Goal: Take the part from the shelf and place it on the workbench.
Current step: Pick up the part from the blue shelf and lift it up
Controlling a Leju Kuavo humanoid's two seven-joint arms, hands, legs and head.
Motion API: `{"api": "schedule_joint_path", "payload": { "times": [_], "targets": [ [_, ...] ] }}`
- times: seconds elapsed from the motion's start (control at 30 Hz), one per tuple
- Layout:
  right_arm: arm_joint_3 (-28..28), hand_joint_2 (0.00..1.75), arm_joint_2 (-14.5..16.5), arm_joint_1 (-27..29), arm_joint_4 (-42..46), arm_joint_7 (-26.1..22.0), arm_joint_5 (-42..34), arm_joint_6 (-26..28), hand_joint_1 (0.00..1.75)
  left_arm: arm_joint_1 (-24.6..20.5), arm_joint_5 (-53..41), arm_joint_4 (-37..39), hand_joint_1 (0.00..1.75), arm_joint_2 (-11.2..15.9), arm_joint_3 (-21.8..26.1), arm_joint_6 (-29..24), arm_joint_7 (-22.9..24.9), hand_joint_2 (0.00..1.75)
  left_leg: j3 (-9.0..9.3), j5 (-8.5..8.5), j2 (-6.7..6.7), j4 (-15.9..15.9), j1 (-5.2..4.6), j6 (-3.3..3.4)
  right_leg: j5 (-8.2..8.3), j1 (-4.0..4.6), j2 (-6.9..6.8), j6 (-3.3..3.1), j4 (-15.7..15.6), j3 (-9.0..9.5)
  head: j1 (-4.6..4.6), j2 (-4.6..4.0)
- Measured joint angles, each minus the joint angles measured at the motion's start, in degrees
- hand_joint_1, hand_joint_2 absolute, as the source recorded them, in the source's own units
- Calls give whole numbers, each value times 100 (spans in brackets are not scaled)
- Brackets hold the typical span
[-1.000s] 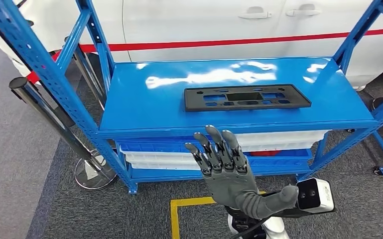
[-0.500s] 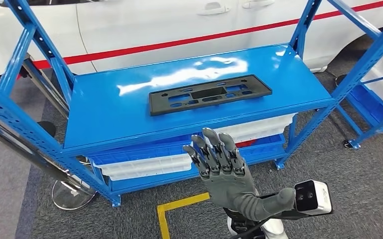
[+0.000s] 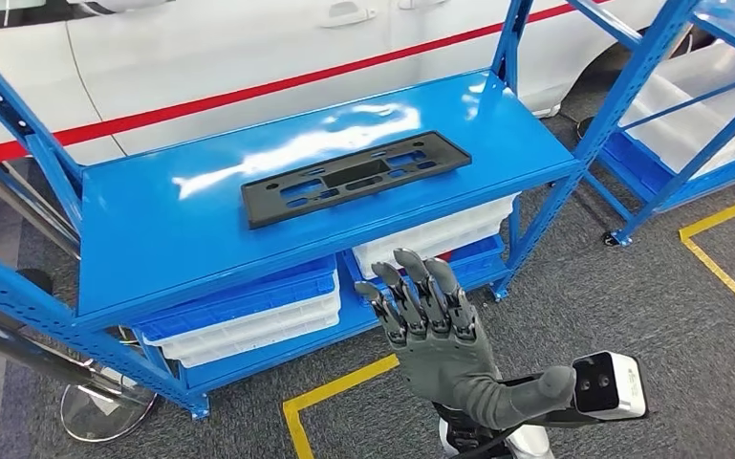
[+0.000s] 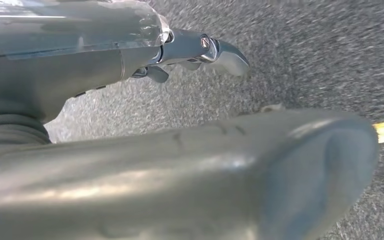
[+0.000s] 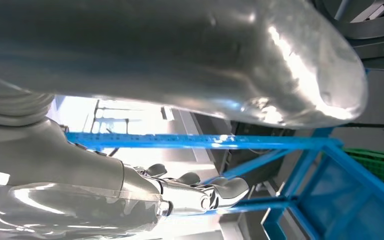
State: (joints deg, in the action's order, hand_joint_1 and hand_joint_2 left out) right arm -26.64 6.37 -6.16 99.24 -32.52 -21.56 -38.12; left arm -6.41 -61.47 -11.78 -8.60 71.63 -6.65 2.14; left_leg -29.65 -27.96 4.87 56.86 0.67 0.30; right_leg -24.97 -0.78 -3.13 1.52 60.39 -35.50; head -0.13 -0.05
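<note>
The part [image 3: 354, 177] is a long, flat black plastic plate with cut-outs. It lies on the top board of the blue shelf [image 3: 153, 239], slightly askew. My right hand [image 3: 430, 325] is raised in front of the shelf and below the board's front edge, well short of the part, fingers straight and apart, holding nothing. In the right wrist view the right hand [image 5: 180, 192] shows against blue shelf beams. My left hand [image 4: 190, 50] hangs over grey carpet and holds nothing.
White and blue bins [image 3: 248, 320] are stacked on the shelf's lower level. A white car with a red stripe [image 3: 201, 57] stands behind the shelf. A second blue rack [image 3: 688, 115] is at the right. Yellow tape [image 3: 335, 392] marks the carpet. A metal stand base [image 3: 105, 411] sits at the lower left.
The whole picture has shifted, so the camera has turned: the shelf now sits further left and slanted, and the second rack shows more fully. My right hand keeps its raised pose.
</note>
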Motion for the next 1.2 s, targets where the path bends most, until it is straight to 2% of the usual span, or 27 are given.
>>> {"api": "schedule_joint_path", "payload": {
  "times": [0.03,0.07,0.1,0.13,0.2,0.27,0.3,0.33,0.37,0.4,0.47,0.5,0.53,0.63,0.7,0.73,0.8,0.83,0.87,0.9,0.97,1.0,1.03,1.07,1.17,1.2],
  "targets": [
    [0,0,1,-11,-1,21,-19,-5,0,-3,8,0,0,-2,0,-13,5,0,18,-23,44,6,-15,-34,23,24,-56,-35,-158,78,-4,0],
    [0,0,1,-19,-2,39,-37,-11,0,-8,16,0,0,-3,0,-25,12,0,30,-37,87,7,-28,-67,1,51,-49,-74,-189,81,-9,0],
    [0,0,1,-23,-2,44,-54,-13,0,-17,23,0,0,-5,1,-32,19,0,47,-47,136,4,-27,-97,7,53,20,-109,-193,69,-12,0],
    [0,0,2,-25,-3,45,-70,-13,0,-27,32,0,0,-7,1,-37,22,0,58,-73,126,14,-18,-129,14,45,76,-143,-205,68,-13,1],
    [-1,0,14,-43,-7,45,-89,-13,0,-34,48,0,0,-9,2,-42,27,0,-23,-260,-104,245,16,-178,35,16,185,-217,-239,76,-16,1],
    [-2,0,33,-65,-24,45,-101,-8,0,-17,66,0,0,-10,2,-50,28,0,-344,-630,-385,936,39,-197,42,6,283,-273,-248,79,-22,1],
    [-2,0,42,-71,-40,47,-105,-6,0,-4,75,0,0,-10,3,-56,29,0,-547,-787,-431,1340,41,-204,40,12,328,-288,-244,79,-24,1],
    [-1,0,44,-71,-62,47,-107,-3,0,7,83,0,0,-10,4,-64,29,0,-709,-850,-447,1629,41,-211,37,18,377,-295,-238,80,-23,1],
    [-1,0,45,-72,-87,43,-108,-3,0,13,87,0,0,-10,6,-75,29,0,-787,-796,-451,1718,42,-214,33,22,423,-296,-229,84,-23,1],
    [0,0,45,-73,-114,33,-107,-4,0,16,91,0,0,-11,8,-90,29,0,-755,-628,-451,1564,44,-211,27,25,461,-292,-220,88,-22,0],
    [0,0,44,-78,-167,13,-98,-7,0,11,97,0,0,-12,10,-115,29,0,-483,-185,-476,820,47,-181,5,27,520,-265,-187,92,-22,0],
    [0,0,44,-80,-192,7,-90,-8,0,6,101,0,0,-12,12,-122,30,0,-351,-38,-498,480,42,-156,-8,36,543,-242,-163,86,-20,0],
    [0,0,43,-82,-214,6,-80,-8,0,2,104,0,0,-12,13,-125,31,0,-270,35,-518,271,33,-128,-15,42,559,-212,-147,76,-18,1],
    [0,0,42,-81,-272,1,-64,-7,0,0,109,0,0,-13,16,-125,31,0,-240,79,-524,161,9,-25,-8,41,570,-107,-145,58,-14,1],
    [0,0,39,-88,-304,-7,-63,-7,0,-3,110,0,0,-16,19,-125,29,0,-230,124,-501,112,24,58,-139,32,495,-49,17,-10,-12,1],
    [0,0,38,-91,-318,-14,-62,-7,0,-4,110,0,0,-18,19,-125,28,0,-226,140,-486,92,32,90,-293,25,447,-27,256,-115,-10,1],
    [0,0,34,-93,-350,-32,-62,-7,0,4,110,0,0,-19,20,-124,28,0,-234,142,-456,90,24,114,-655,12,390,10,966,-443,-10,1],
    [0,0,32,-91,-368,-42,-62,-7,0,9,111,0,0,-19,20,-123,29,0,-236,140,-440,91,21,116,-756,5,383,23,1262,-581,-10,1],
    [0,0,29,-90,-389,-52,-61,-7,0,12,116,0,0,-20,21,-122,29,0,-236,138,-428,93,20,116,-754,-1,377,29,1388,-639,-11,1],
    [0,0,27,-93,-409,-63,-60,-8,0,11,121,0,0,-21,22,-121,29,0,-231,134,-420,94,19,112,-646,-4,368,27,1294,-585,-11,1],
    [0,0,25,-110,-435,-77,-57,-12,0,7,136,0,0,-28,24,-120,29,0,-211,121,-415,97,19,93,-280,-1,327,-6,590,-214,-10,1],
    [0,0,25,-127,-442,-80,-57,-13,0,5,140,0,0,-33,24,-120,29,0,-206,108,-415,105,9,72,-156,16,304,-33,220,-22,-10,1],
    [0,0,25,-145,-448,-81,-56,-15,0,5,143,0,0,-36,25,-120,29,0,-205,99,-415,110,-1,45,-93,32,289,-61,-34,103,-12,1],
    [0,0,25,-159,-454,-81,-56,-15,0,5,143,0,0,-38,25,-120,29,0,-206,93,-412,109,-10,15,-89,51,284,-89,-156,157,-14,1],
    [0,0,27,-176,-470,-81,-56,-17,0,1,143,0,0,-44,26,-115,29,0,-193,64,-400,104,-12,-82,-85,53,313,-179,-215,177,-18,0],
    [0,0,29,-183,-473,-81,-56,-18,0,-1,143,0,0,-46,27,-114,29,0,-226,-13,-408,199,-8,-106,-76,40,316,-219,-242,195,-20,0]
  ]
}}
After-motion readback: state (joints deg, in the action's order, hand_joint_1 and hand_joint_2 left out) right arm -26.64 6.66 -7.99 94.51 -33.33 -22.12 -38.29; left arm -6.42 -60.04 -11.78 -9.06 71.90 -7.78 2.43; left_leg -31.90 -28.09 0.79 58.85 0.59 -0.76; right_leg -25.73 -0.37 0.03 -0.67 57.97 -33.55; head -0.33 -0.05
